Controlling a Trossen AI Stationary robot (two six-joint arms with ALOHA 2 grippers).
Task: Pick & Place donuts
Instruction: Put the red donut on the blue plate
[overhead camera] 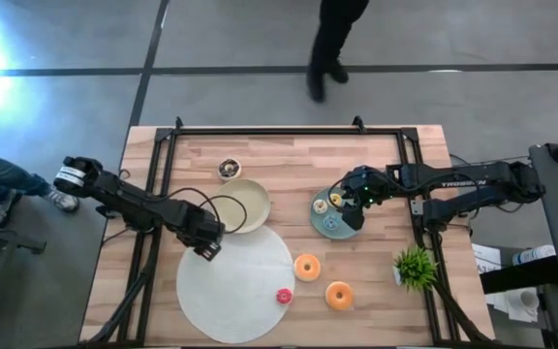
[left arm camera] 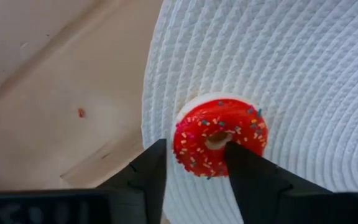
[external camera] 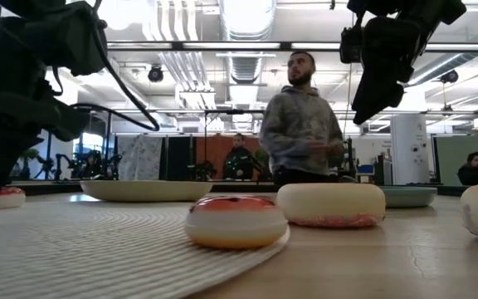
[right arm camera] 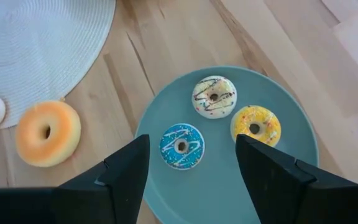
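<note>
A red sprinkled donut point(left arm camera: 219, 137) lies flat on the white mat point(left arm camera: 303, 81), near its left edge. My left gripper point(left arm camera: 194, 168) is open just over it, one fingertip outside the donut's rim and the other by its hole. In the high view the left gripper point(overhead camera: 206, 242) hides that donut. My right gripper point(right arm camera: 191, 162) is open above the teal plate point(right arm camera: 291, 180), clear of its white point(right arm camera: 214, 96), yellow point(right arm camera: 255, 126) and blue point(right arm camera: 182, 146) donuts. Two orange donuts point(overhead camera: 307, 268) point(overhead camera: 339, 295) lie on the wood. A red-and-white donut point(overhead camera: 284, 297) sits at the mat's right edge. My left gripper points down at the red donut, with one finger point(left arm camera: 241, 168) at the hole point(left arm camera: 216, 140) and the other beside the outer rim. I cannot tell whether either finger touches it. The donut lies flat on the mat.
A beige plate point(overhead camera: 245, 206) lies beside the left gripper, with a dark brown donut point(overhead camera: 229, 169) beyond it near the far edge. A small green plant point(overhead camera: 415, 264) stands near the right edge. Black rails point(overhead camera: 289, 131) frame the table. A person point(overhead camera: 332, 44) stands beyond the far edge.
</note>
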